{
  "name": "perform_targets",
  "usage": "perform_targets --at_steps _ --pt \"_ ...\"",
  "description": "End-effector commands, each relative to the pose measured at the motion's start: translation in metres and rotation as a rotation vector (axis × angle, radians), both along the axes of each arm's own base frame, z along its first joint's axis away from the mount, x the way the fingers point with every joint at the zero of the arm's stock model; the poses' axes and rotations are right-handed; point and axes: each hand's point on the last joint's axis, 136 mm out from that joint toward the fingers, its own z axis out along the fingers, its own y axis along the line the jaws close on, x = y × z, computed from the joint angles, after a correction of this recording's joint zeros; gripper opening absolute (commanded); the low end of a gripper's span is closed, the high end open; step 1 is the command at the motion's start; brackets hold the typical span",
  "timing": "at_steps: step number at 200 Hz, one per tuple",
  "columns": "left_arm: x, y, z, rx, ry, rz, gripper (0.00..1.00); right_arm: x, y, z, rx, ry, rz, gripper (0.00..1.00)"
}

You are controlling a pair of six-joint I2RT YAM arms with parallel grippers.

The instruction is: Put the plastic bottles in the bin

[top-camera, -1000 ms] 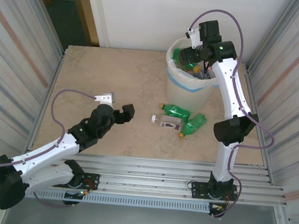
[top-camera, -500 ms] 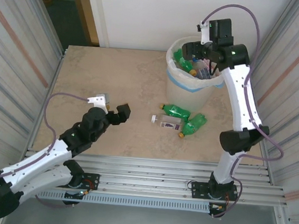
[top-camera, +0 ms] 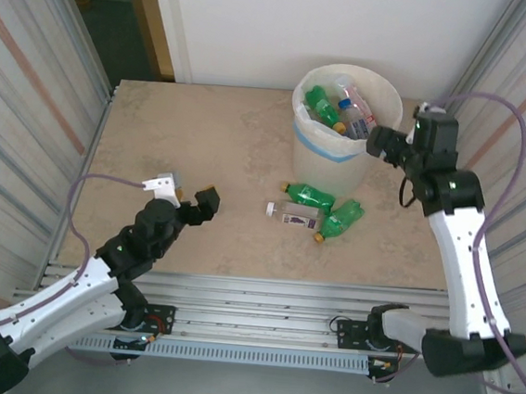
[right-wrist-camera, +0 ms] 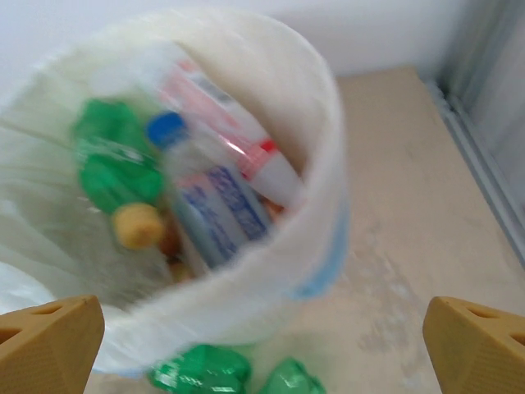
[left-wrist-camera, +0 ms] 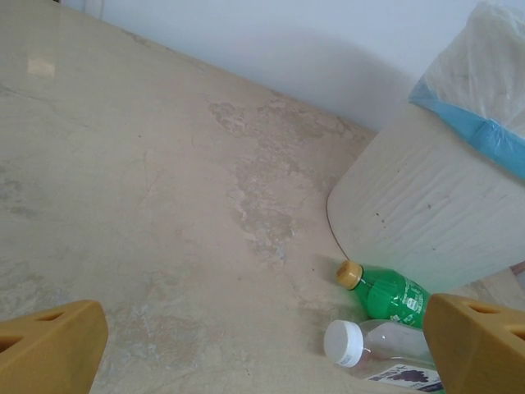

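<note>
A: What has changed over the last second?

B: The right gripper (top-camera: 385, 144) was over the mouth of the bin (top-camera: 326, 170). It has swung out and now hangs just off the rim at the bin's three o'clock. Its pincer is released, the fingers spread wide with nothing between them. The left gripper (top-camera: 186, 192) has slid a little toward seven o'clock on the table (top-camera: 205, 126), also released and empty.

A: And the bin itself?

B: It stands upright at about one o'clock on the table, taking the far wall as twelve. Several bottles lie inside, among them a blue-capped bottle (right-wrist-camera: 209, 201) and a red-labelled bottle (right-wrist-camera: 246, 135).

A: Why is the right arm off to the side?

B: My reading is that it has dropped its load and is clearing the rim before reaching for what is left. Three bottles remain at the bin's six o'clock. A green bottle (top-camera: 310, 195) lies just beside the foot of the bin, with a clear bottle (top-camera: 294, 218) next to it. A second green bottle (top-camera: 340, 217) lies nearer five o'clock.

A: And the left arm?

B: Its open fingers face those bottles from their nine o'clock, probably lined up for the clear one.

A: Any writing?

B: There is purple print on the clear bottle's label, blue print on the blue-capped one and pale print on the green bottle. None of it is legible.
</note>
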Motion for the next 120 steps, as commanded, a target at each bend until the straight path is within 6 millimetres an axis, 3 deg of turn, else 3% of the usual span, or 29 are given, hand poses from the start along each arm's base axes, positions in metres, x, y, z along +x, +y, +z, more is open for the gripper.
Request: perform_targets --at_steps 1,33,70,98,120 --pt "0.001 0.013 0.003 0.029 -0.02 0.05 0.99 -0.023 -0.018 -0.016 0.022 0.018 -0.115 0.98" --pt "0.0 0.017 0.001 0.028 -0.011 0.063 0.99 -0.06 -0.024 -0.087 0.062 0.215 -0.186 0.98" --pt "-0.002 0.018 -0.004 0.017 0.003 0.065 0.99 -0.092 0.003 -0.163 0.249 0.345 -0.223 0.99" --pt "-0.002 0.018 -0.008 0.022 0.012 0.063 0.99 -0.096 0.033 -0.205 0.317 0.422 -0.203 0.99" --pt "-0.001 0.016 -0.009 0.026 0.018 0.059 0.99 -0.085 0.052 -0.228 0.361 0.483 -0.175 1.0"
